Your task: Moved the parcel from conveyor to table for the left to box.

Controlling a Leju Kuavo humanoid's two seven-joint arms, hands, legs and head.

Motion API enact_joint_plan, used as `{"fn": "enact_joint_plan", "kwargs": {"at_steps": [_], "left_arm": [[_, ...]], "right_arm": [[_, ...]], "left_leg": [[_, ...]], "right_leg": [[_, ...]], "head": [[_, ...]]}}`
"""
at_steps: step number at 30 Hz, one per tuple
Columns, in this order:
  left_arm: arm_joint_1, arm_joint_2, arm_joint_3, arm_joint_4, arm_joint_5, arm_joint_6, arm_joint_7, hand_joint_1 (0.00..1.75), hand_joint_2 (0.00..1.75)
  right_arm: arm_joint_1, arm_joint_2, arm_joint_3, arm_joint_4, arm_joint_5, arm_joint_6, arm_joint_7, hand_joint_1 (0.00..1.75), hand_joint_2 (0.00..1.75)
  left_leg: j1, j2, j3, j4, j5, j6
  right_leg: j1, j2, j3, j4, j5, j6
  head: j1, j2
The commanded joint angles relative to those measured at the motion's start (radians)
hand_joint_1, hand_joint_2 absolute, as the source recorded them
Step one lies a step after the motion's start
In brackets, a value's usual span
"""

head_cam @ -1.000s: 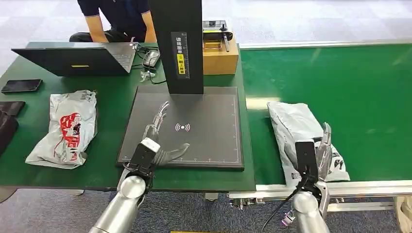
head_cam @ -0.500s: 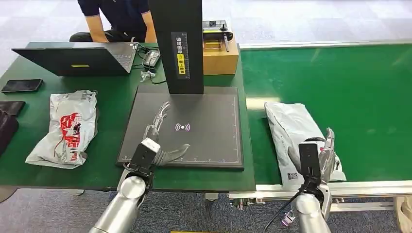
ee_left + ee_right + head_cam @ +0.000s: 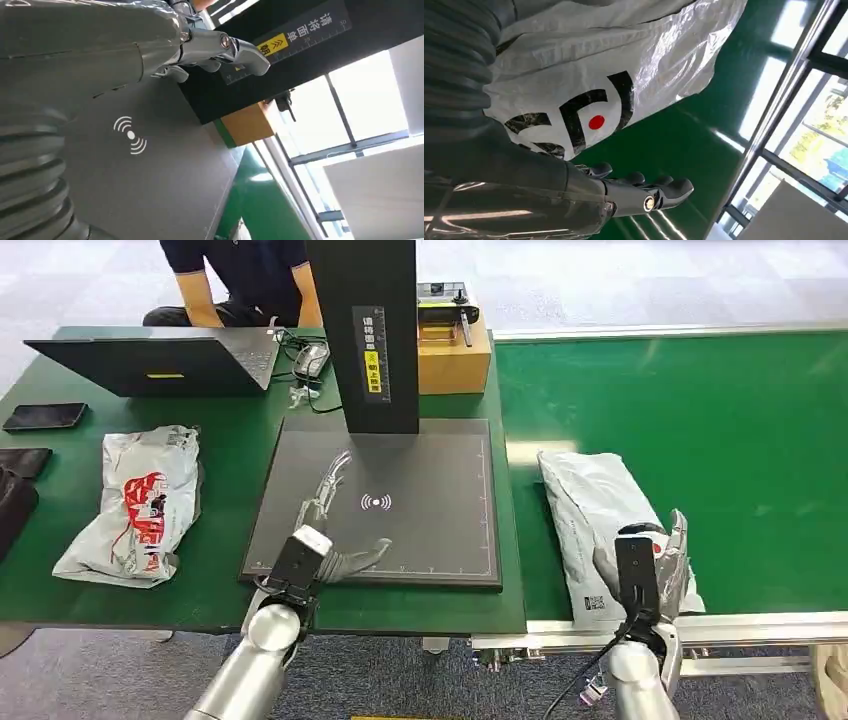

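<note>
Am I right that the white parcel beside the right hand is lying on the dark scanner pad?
Not quite. The white parcel beside the right hand is lying on the green conveyor belt, as the head view shows; the dark scanner pad is on the table.

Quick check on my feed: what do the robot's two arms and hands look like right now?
Both arms are smooth silver tubes ending in a black box-shaped wrist block. The left hand has slim silver-grey fingers and a thick grey thumb. The right hand is grey with darker fingers, and a black cable runs down beside its arm. Up close, each wrist wears a grey ribbed cover.
</note>
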Motion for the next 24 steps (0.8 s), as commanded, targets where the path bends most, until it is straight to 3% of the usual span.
{"fn": "enact_joint_plan", "kwargs": {"at_steps": [1,2,24], "left_arm": [[-0.039,0.009,-0.001,0.052,0.007,-0.015,-0.02,0.0,1.75],[-0.04,0.008,0.0,0.052,0.006,-0.017,-0.019,0.0,1.75],[-0.022,0.024,-0.01,-0.017,0.015,-0.022,0.019,0.0,1.75]], "right_arm": [[-0.039,0.039,-0.034,0.106,0.044,0.044,0.024,0.0,1.75],[-0.042,0.041,-0.033,0.121,0.054,0.047,0.029,0.0,1.75],[-0.093,0.055,0.0,0.333,0.111,0.064,0.079,0.0,1.75]], "left_leg": [[0.001,0.0,0.003,-0.001,-0.001,-0.002],[0.002,-0.001,0.008,-0.003,-0.001,-0.004],[0.001,0.001,0.005,-0.002,-0.001,-0.003]], "right_leg": [[0.001,0.001,0.004,-0.001,0.0,0.001],[0.001,0.001,0.008,-0.003,-0.001,0.003],[0.001,0.002,0.004,-0.002,0.0,0.002]], "head": [[0.0,0.0],[0.0,0.0],[0.0,0.0]]}}
